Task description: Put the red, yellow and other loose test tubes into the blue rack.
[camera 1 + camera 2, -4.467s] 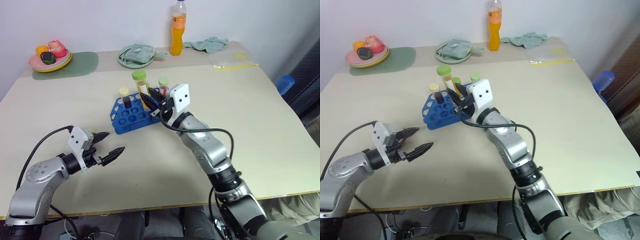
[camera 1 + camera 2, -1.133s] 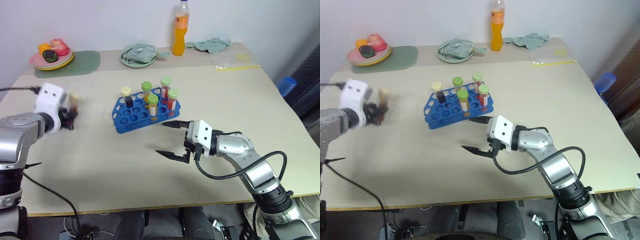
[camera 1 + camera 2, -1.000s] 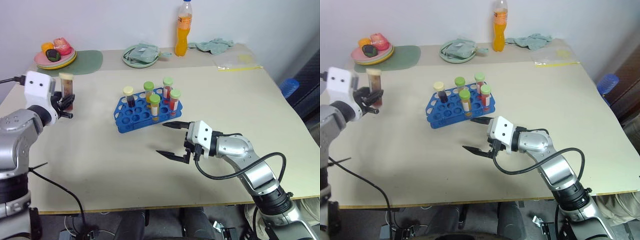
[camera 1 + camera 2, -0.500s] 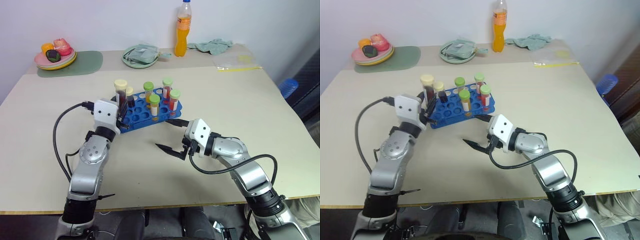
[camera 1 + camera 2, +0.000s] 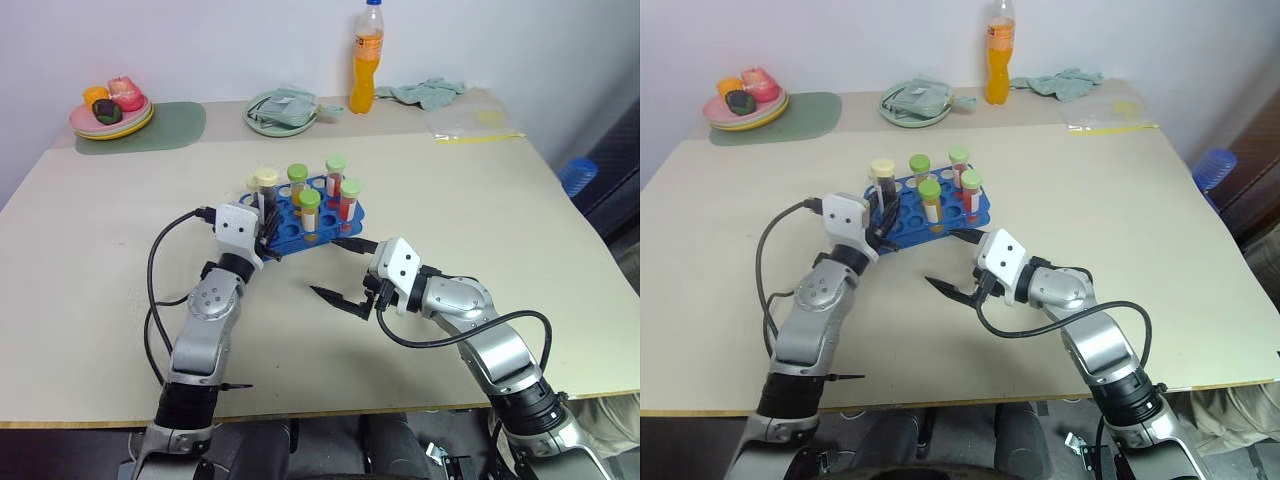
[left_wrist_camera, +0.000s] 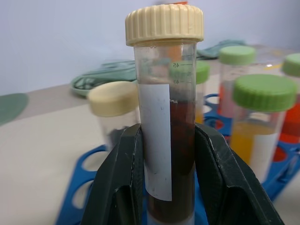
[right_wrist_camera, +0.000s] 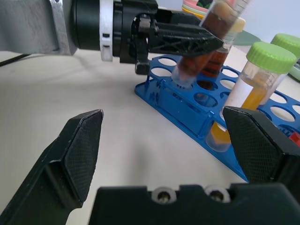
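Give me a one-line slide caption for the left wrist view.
Left gripper fingers clamp the cream-capped brown tube upright above the blue rack, green-capped tubes behind.

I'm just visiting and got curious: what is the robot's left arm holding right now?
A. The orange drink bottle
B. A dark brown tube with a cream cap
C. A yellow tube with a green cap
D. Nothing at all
B: the left gripper's fingers are clamped on the brown tube with its cream cap, at the near edge of the blue rack.
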{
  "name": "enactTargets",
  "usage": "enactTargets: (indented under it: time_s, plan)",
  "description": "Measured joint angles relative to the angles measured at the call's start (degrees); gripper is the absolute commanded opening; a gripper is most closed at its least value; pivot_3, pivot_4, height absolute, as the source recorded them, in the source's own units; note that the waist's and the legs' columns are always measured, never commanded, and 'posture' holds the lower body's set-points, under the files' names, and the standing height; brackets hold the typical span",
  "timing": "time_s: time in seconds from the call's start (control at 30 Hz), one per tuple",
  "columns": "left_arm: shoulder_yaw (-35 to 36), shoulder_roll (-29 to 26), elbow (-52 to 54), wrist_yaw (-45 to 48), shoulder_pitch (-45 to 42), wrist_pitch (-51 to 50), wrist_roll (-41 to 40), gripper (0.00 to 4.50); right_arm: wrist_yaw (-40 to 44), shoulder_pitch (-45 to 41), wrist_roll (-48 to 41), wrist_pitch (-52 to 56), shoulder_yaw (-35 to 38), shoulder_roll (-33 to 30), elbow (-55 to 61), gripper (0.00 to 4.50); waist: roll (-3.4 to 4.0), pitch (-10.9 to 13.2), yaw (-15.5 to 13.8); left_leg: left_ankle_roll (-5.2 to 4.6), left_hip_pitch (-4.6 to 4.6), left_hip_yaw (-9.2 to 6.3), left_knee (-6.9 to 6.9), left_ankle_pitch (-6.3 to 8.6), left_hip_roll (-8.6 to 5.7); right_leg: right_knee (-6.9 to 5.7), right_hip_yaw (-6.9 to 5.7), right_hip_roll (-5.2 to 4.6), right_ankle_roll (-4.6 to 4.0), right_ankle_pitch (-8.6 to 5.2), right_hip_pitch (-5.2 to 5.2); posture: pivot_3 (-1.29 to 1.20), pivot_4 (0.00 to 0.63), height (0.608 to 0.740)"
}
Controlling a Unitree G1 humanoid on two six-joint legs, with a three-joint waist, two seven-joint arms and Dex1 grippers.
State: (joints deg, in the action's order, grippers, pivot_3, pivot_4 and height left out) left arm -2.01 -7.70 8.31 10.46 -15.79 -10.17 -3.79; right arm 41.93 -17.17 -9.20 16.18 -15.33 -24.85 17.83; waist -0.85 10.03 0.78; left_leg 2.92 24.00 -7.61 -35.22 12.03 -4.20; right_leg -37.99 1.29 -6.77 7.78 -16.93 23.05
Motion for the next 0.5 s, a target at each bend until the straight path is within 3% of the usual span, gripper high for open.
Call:
enactTargets:
  time_s: [0.37, 0.5]
  plan:
    - [-0.67, 0.44, -1.00, 0.07, 0.76, 2.15, 1.44, 1.32, 0.12, 0.00, -0.04, 0.41, 0.00, 0.00, 0.00, 4.50, 0.00, 0.00, -0.04, 0.00, 0.00, -0.01, -0.01, 0.00, 0.00, 0.01, 0.00, 0.00, 0.00, 0.00, -0.02, 0.00, 0.150, 0.740]
    - [-0.64, 0.79, -1.66, 0.38, 1.95, 3.50, 1.38, 2.84, 0.18, 0.00, -0.02, 0.42, 0.00, 0.01, 0.00, 4.50, 0.00, 0.00, -0.04, 0.00, 0.00, -0.02, 0.00, 0.00, 0.00, 0.01, 0.00, 0.00, 0.00, 0.00, -0.02, 0.00, 0.150, 0.740]
